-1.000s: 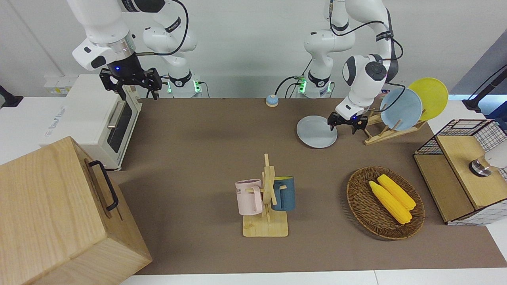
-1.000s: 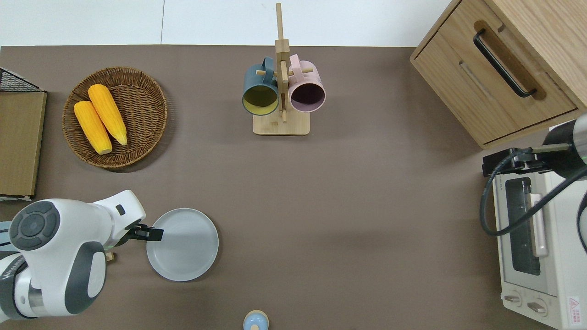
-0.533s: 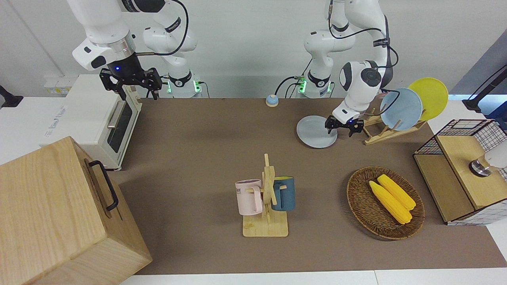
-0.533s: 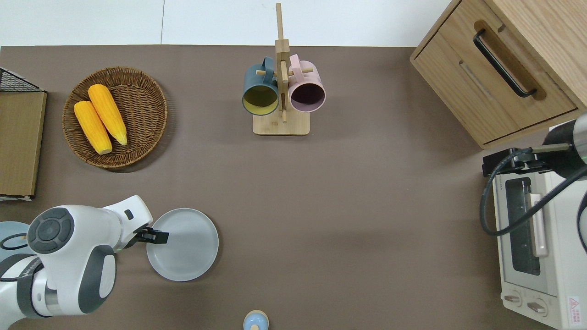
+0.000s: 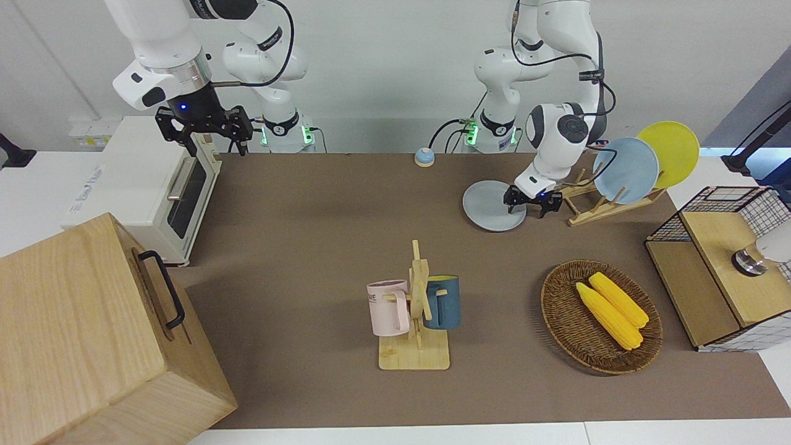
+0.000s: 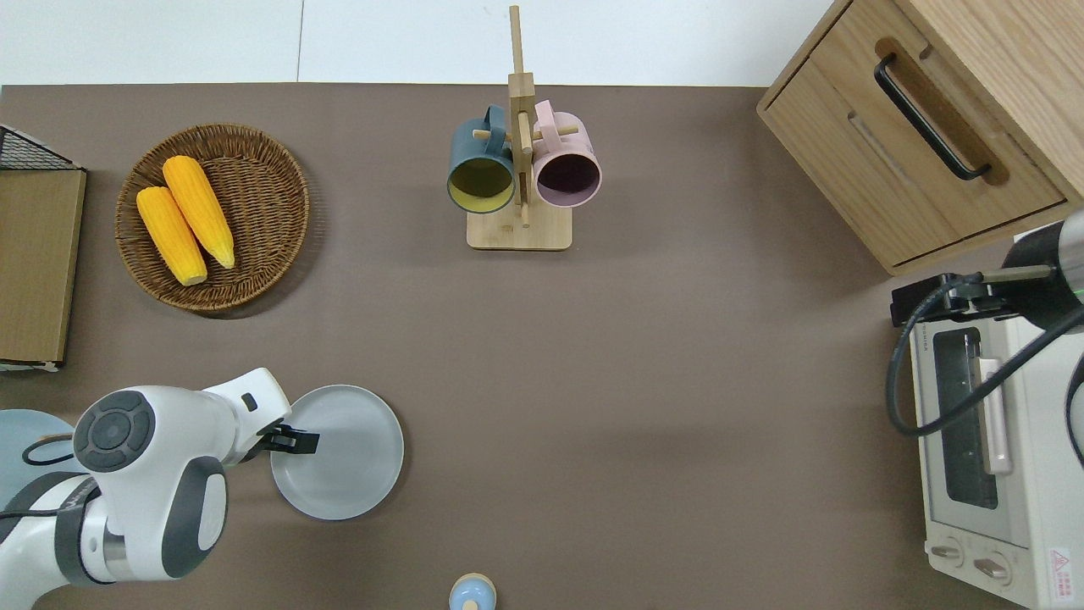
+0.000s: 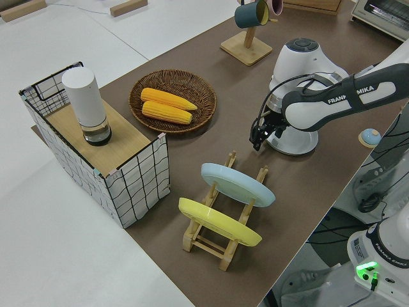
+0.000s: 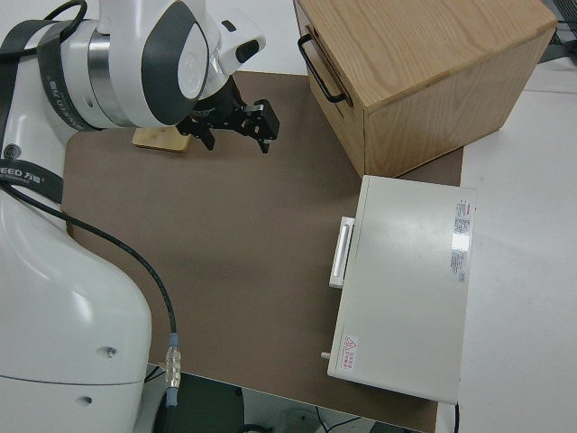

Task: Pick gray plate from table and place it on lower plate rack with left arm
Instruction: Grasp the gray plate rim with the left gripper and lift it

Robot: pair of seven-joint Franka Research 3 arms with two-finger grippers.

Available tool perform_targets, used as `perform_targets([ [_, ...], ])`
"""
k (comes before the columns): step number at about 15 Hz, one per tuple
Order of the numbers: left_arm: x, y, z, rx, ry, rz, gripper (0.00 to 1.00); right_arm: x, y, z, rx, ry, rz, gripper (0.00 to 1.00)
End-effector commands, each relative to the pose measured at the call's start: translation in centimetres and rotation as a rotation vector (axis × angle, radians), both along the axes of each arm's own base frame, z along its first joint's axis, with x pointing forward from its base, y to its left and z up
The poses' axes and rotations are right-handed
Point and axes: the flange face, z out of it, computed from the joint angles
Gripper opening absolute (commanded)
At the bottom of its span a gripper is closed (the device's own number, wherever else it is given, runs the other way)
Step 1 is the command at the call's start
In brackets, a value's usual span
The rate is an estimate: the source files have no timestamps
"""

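Looking across the table, we see our left gripper (image 5: 530, 206) low at the edge of the gray plate (image 5: 489, 206), on the side facing the lower plate rack (image 5: 592, 207). Its fingers are spread, not clamped on the rim. The plate lies flat on the table, just beside the rack, which holds a light blue plate (image 5: 625, 170) and a yellow plate (image 5: 670, 150). Our right arm is parked.
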Motion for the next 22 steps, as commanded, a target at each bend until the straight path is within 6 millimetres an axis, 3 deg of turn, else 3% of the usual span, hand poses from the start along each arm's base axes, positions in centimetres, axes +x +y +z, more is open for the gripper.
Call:
perform_targets([
  [1,-0.3,-0.3,-0.3,0.009,-0.016,-0.024,0.99,0.0,0.1,0.3,0.003,-0.005,-0.002,0.983],
  [2,-0.3,-0.3,-0.3,0.009,-0.016,-0.025,0.96,0.0,0.1,0.3,0.003,-0.005,-0.002,0.983],
  [3,-0.3,-0.3,-0.3,0.009,-0.016,-0.025,0.87,0.0,0.1,0.3,0.003,-0.005,-0.002,0.983],
  [6,-0.3,-0.3,-0.1,0.008,-0.019,-0.024,0.27,0.0,0.1,0.3,0.003,-0.005,-0.002,0.983],
  [8,-0.3,-0.3,-0.2,0.008,-0.018,-0.024,0.02,0.0,0.1,0.3,0.003,-0.005,-0.002,0.983],
  [17,-0.2,-0.4,0.4,0.009,-0.024,-0.032,0.00,0.0,0.1,0.3,0.003,-0.005,-0.002,0.983],
  [22,0.3,0.0,3.4,0.016,-0.030,-0.019,0.00,0.0,0.1,0.3,0.003,-0.005,-0.002,0.983],
])
